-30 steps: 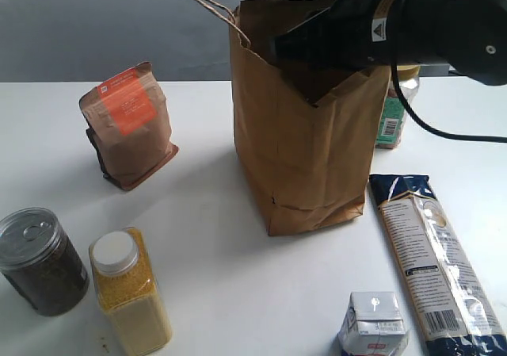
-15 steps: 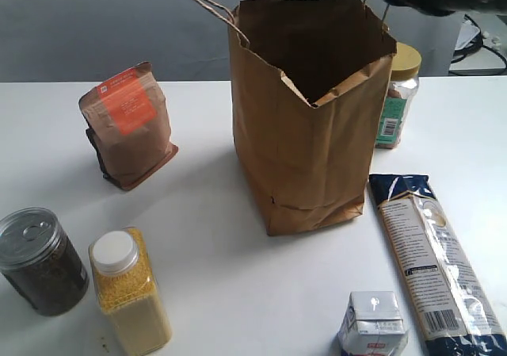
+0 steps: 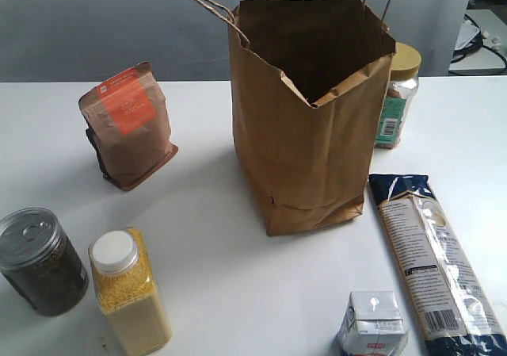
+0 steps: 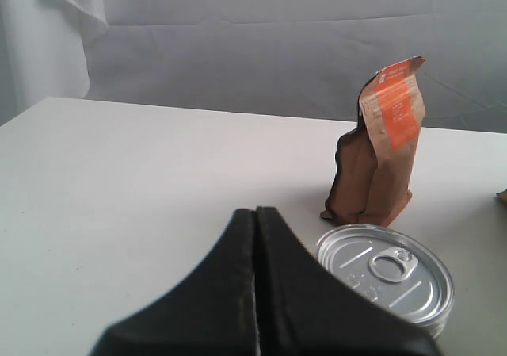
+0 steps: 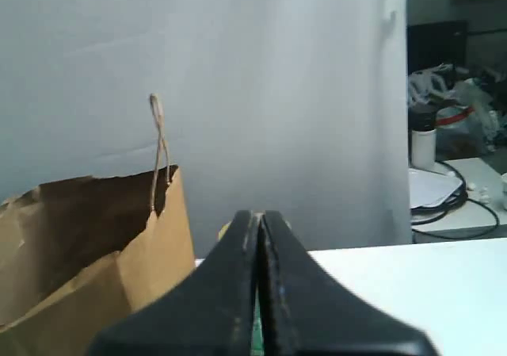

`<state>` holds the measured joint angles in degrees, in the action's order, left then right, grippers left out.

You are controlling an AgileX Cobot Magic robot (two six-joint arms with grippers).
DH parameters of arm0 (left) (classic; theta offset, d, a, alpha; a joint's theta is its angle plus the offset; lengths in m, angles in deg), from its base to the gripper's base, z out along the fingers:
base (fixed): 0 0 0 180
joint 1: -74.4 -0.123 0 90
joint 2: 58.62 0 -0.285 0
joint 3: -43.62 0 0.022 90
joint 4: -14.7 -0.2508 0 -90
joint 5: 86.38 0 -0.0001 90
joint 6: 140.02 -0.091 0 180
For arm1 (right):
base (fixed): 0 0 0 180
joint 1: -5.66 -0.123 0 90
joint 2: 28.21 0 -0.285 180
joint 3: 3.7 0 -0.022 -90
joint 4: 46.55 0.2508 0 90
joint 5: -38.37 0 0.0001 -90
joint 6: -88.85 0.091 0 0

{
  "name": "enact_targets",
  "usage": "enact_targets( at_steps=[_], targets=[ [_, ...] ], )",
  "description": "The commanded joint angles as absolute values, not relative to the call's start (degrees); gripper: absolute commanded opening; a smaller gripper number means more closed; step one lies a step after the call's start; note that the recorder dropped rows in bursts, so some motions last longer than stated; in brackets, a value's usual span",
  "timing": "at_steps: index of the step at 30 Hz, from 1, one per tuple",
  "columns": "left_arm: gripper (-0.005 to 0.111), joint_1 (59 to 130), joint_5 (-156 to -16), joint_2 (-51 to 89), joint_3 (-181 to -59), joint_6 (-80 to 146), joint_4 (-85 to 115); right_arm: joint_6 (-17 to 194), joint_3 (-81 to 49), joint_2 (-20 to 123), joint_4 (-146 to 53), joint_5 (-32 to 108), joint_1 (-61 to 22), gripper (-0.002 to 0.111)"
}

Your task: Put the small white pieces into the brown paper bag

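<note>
1. Exterior view: the brown paper bag (image 3: 305, 158) stood upright near the middle of the white table (image 3: 214, 253) with its mouth open. One twisted cord handle (image 3: 207, 5) leaned outward from the left of the rim. The bag's interior was in deep shadow, and its contents could not be made out.
2. Exterior view, surrounding items:
   - A brown pouch (image 3: 129, 126) with an orange label stood well to the left of the bag.
   - A pull-tab can (image 3: 41, 261) and a white-capped bottle (image 3: 131, 292) of yellow grains stood side by side at the near left.
   - A yellow-lidded jar (image 3: 396, 94) stood just behind the bag's right corner.
   - A long printed packet (image 3: 436, 269) lay flat to the right of the bag.
   - A white carton (image 3: 374, 324) stood at the near edge, beside the packet.
3. Left wrist view: the left gripper (image 4: 255, 213) had its jaws pressed together, with nothing between them. It was well above the table, close to the lid of the pull-tab can (image 4: 386, 269). The brown pouch (image 4: 380, 150) stood upright beyond the can.
4. Right wrist view: the right gripper (image 5: 260, 215) had its jaws closed flush and held nothing. The brown paper bag (image 5: 87, 277) stood to one side of the gripper. One cord handle (image 5: 161, 150) rose upright from the bag's rim.
</note>
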<state>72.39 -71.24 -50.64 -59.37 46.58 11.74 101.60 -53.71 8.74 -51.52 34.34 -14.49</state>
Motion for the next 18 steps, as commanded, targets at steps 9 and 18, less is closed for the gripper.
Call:
enact_targets(
  at_steps=[9,18],
  targets=[
    [0.0,72.7,-71.5,-50.8,-59.2,46.9,12.2,100.9,-72.3,-15.7,-43.6,35.8,-5.7,0.0],
    [0.0,72.7,-71.5,-50.8,-59.2,46.9,12.2,94.9,-77.7,-20.4,-39.3,36.1,-4.9,0.0]
  ],
)
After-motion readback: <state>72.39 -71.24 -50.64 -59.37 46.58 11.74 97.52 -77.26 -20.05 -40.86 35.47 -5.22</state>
